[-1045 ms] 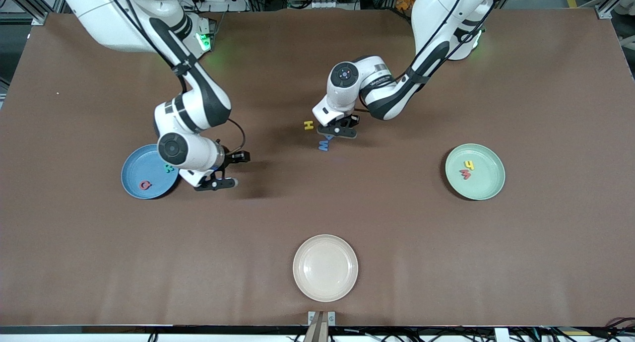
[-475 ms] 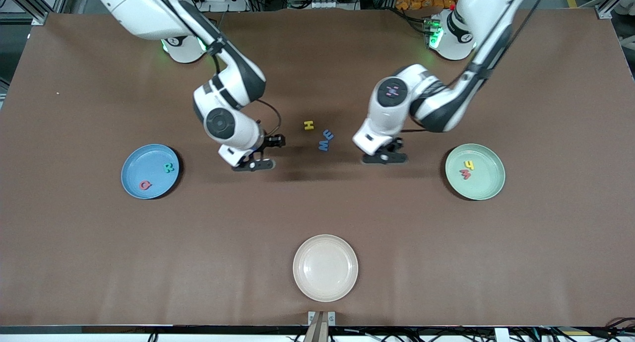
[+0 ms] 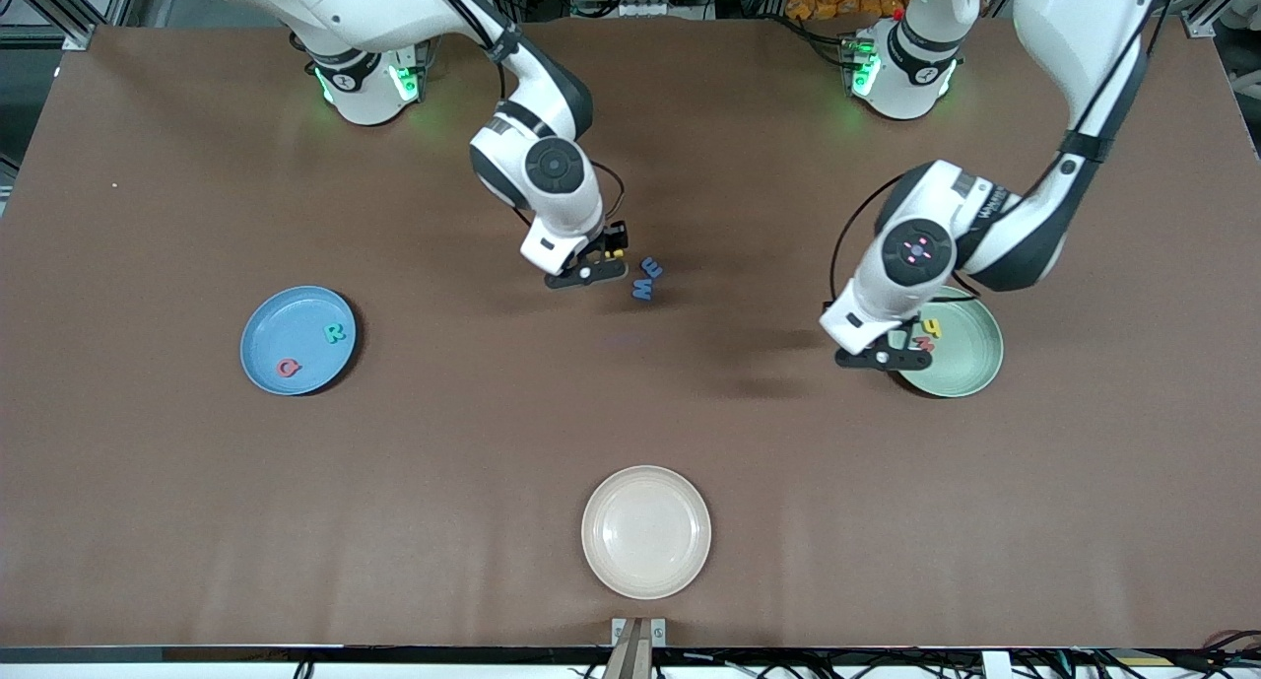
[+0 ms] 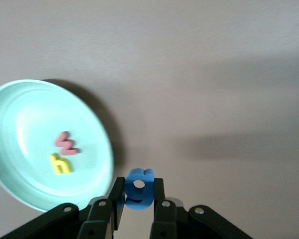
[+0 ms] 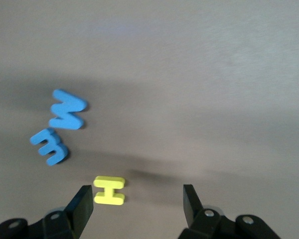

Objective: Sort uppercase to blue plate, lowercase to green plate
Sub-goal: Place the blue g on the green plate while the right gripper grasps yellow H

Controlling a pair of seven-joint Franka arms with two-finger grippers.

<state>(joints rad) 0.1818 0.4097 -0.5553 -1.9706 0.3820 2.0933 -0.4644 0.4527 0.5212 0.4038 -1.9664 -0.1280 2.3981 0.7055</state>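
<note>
My left gripper (image 3: 892,349) is shut on the blue g (image 4: 138,191) and hangs over the rim of the green plate (image 3: 963,366). A red m (image 4: 66,143) and a yellow hook-shaped letter (image 4: 60,164) lie in that plate. Over the yellow H (image 5: 109,190) stands my right gripper (image 5: 138,204), open, with the H close to one finger. The blue W (image 3: 642,289) and the blue E-like letter (image 3: 651,267) lie beside it on the table. The blue plate (image 3: 281,319) holds a red Q (image 3: 288,368) and a green R (image 3: 336,332).
A cream plate (image 3: 645,531) sits near the table's edge closest to the front camera, with nothing in it. Brown table surface stretches between the three plates.
My right arm swung from the blue plate to over the yellow H. My left arm left the letter cluster and carried the blue g to the green plate's rim.
</note>
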